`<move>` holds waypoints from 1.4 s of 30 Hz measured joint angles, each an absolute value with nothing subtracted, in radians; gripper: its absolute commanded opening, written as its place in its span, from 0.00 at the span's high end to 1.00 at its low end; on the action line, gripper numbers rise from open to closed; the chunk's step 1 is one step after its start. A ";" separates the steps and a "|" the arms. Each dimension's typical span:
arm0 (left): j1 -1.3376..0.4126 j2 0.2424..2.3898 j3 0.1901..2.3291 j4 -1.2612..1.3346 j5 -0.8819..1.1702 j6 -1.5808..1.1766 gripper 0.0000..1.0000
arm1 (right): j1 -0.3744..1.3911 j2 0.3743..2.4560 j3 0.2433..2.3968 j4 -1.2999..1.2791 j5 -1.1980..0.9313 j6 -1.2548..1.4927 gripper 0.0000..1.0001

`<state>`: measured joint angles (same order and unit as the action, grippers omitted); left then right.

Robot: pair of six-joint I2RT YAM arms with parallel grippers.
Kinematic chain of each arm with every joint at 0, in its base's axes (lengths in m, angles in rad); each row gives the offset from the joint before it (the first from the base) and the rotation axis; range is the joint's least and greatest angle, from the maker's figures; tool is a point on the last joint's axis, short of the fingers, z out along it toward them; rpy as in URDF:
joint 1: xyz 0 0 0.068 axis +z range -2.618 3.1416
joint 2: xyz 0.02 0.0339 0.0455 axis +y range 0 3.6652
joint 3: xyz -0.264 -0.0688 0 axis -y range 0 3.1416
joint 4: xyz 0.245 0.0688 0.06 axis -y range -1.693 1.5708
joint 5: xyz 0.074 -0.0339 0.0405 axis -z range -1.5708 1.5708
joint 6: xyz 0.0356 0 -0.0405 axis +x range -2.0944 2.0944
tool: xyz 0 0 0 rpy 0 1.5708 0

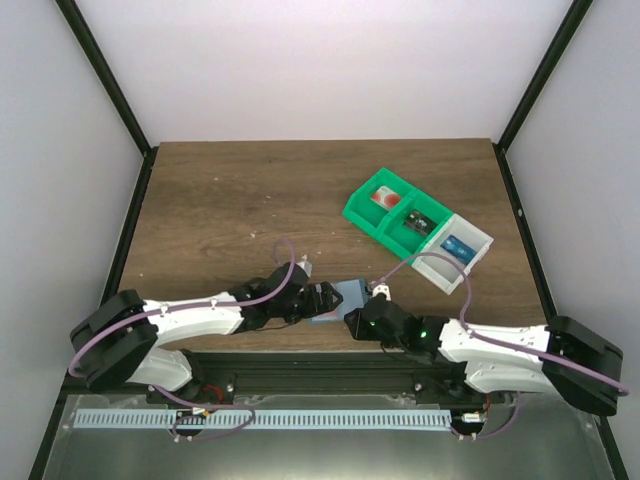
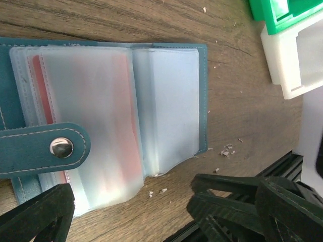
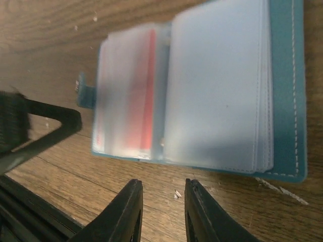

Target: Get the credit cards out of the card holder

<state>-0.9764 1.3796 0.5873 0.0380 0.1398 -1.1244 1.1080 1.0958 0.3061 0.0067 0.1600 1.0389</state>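
A robotics lab test cell (more booth than room): white panels and black frame posts box in a wood-grain table at upper frame, with a left arm and right arm bolted along the bottom edge.

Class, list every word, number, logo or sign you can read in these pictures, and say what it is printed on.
None can be read.
On the card in the card holder: red blur behind frosted sleeves.
In the green bin and white bin: marks too small to read.

Present: one card holder, reddish cards, one green bin, one white bin, one left hand, one right hand.
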 measured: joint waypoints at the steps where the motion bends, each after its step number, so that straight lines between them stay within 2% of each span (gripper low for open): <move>1: -0.978 1.380 0.587 0.039 0.140 -1.125 0.00 | 1.106 1.074 0.308 -0.002 0.165 1.031 0.75; 15: -0.979 1.469 0.612 0.054 0.114 -1.118 0.00 | 0.959 1.120 0.318 0.018 0.169 0.914 0.76; 22: -0.968 1.478 0.619 0.054 0.105 -1.106 0.00 | 0.951 1.232 0.314 0.105 0.162 0.910 0.78; 30: -0.965 1.519 0.642 0.074 0.118 -1.095 0.00 | 0.951 1.253 0.261 0.246 0.161 0.940 0.78; 42: -0.963 1.538 0.672 0.060 0.118 -1.081 0.00 | 0.951 1.260 0.252 0.276 0.161 0.959 0.78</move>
